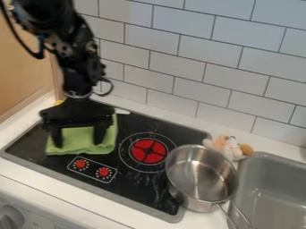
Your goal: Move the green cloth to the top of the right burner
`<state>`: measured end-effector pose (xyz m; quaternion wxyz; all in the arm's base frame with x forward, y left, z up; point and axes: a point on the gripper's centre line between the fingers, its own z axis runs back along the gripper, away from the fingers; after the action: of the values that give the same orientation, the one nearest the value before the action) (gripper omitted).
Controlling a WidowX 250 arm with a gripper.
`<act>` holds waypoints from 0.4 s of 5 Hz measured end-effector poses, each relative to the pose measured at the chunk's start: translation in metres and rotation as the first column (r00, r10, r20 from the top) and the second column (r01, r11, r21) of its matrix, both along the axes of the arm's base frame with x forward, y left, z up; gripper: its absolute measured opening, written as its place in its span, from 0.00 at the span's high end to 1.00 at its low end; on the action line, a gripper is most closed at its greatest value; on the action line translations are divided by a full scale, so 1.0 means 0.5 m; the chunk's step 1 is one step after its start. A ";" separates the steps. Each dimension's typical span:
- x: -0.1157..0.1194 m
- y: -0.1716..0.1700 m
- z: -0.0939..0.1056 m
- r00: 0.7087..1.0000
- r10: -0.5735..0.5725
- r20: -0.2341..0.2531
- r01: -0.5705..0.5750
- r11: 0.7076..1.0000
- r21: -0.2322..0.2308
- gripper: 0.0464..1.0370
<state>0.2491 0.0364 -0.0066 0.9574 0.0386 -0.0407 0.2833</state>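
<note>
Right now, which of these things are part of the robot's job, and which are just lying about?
Part of the job:
green cloth, on the stovetop
claw, fingers apart at the cloth
red-centred burner, apparently the cloth's destination

Just lying about:
steel pot, partly over the stovetop's edge
what looks like a soft toy, behind the pot

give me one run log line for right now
Pincer: open, at green cloth | Cloth: left of red burner | Pot: cooktop's right side | Placement: not done

We observe a black stovetop [140, 190] carrying a green cloth [78, 136] left of the steel pot [200, 172], itself over the stovetop's right edge. We note a plush toy [229, 147] behind the pot.
</note>
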 end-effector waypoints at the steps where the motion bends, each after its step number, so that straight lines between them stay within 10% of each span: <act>1: 0.034 -0.038 -0.001 0.999 -0.031 0.011 0.031 1.000 0.000 0.04; 2: 0.062 -0.077 -0.002 0.997 -0.067 0.025 0.067 0.998 -0.002 0.04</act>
<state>0.2803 -0.0022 -0.0077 0.9659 0.0325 -0.0534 0.2515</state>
